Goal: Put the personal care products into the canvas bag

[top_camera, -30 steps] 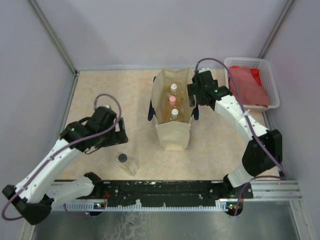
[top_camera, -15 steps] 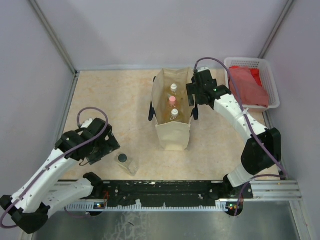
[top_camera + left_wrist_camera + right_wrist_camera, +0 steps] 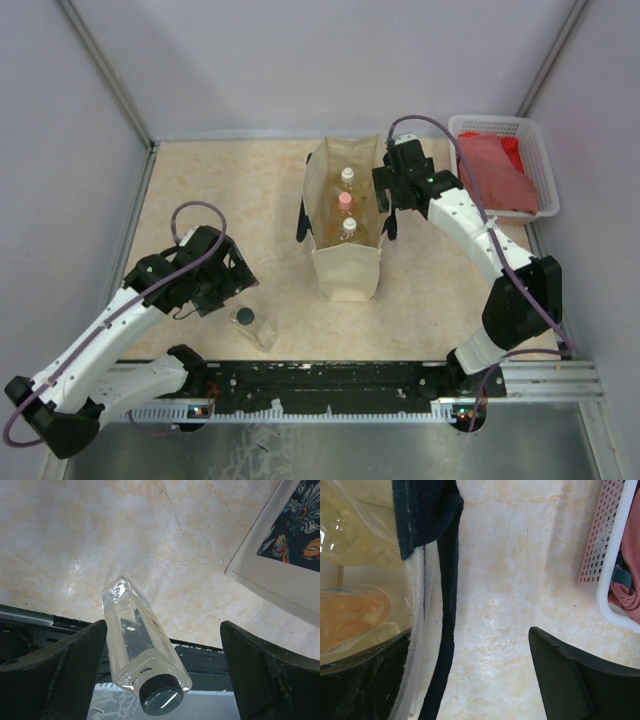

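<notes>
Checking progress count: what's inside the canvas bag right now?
The canvas bag holds three upright bottles in a row: far white-capped bottle, pink-capped bottle, near white-capped bottle. Its walls hide the bottom, so anything lying lower cannot be seen.

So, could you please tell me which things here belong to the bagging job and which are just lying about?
Job: canvas bag; three capped bottles inside it; dark-capped bottle standing outside it.
Lying about: white basket; red cloth in it.
</notes>
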Tool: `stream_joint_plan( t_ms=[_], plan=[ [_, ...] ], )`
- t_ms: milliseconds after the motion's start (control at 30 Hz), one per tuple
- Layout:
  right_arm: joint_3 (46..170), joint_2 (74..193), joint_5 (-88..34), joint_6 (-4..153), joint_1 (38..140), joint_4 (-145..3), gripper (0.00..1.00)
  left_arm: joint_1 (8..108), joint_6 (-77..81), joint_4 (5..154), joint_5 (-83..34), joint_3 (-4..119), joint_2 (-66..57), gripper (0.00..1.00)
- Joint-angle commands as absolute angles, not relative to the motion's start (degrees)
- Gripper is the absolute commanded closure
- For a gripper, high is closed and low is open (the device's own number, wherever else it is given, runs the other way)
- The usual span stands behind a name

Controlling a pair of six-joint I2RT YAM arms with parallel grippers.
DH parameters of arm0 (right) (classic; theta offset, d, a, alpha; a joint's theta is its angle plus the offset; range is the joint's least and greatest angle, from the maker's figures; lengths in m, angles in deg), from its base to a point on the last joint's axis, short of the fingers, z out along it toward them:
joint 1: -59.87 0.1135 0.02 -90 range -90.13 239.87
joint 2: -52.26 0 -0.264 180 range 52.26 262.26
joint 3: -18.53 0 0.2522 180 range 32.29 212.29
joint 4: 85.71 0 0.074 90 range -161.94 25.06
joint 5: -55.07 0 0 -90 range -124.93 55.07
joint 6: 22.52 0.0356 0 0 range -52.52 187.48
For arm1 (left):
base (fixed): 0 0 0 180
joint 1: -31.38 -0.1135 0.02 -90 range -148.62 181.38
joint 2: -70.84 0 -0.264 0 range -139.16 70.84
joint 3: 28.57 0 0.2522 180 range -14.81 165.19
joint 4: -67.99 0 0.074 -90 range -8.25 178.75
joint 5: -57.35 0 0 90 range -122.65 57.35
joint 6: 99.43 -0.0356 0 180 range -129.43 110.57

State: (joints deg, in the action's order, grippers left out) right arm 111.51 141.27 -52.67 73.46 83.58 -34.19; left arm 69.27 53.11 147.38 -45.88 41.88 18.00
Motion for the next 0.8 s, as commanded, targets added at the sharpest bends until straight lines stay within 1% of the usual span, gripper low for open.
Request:
stream_joint_plan(
  t_ms=[0,333,533,767],
  plan=[
    [114.3,141.0,-53.3,72.1,83.0,-34.4,0.12,69.5,53.5,147.0,-43.0,41.7,19.7,0.0],
    [116.4,141.7,-53.3,70.9,83.0,-32.7,0.12,69.8,51.4,146.8,-31.2,36.5,20.9,0.0],
    [114.9,140.2,-53.7,70.5,83.0,-32.6,0.11,70.5,49.0,147.2,-31.3,34.0,19.9,0.0],
    [113.0,138.8,-54.8,70.0,83.0,-33.0,0.1,72.2,48.1,143.6,-31.1,34.1,16.6,0.0]
  ],
)
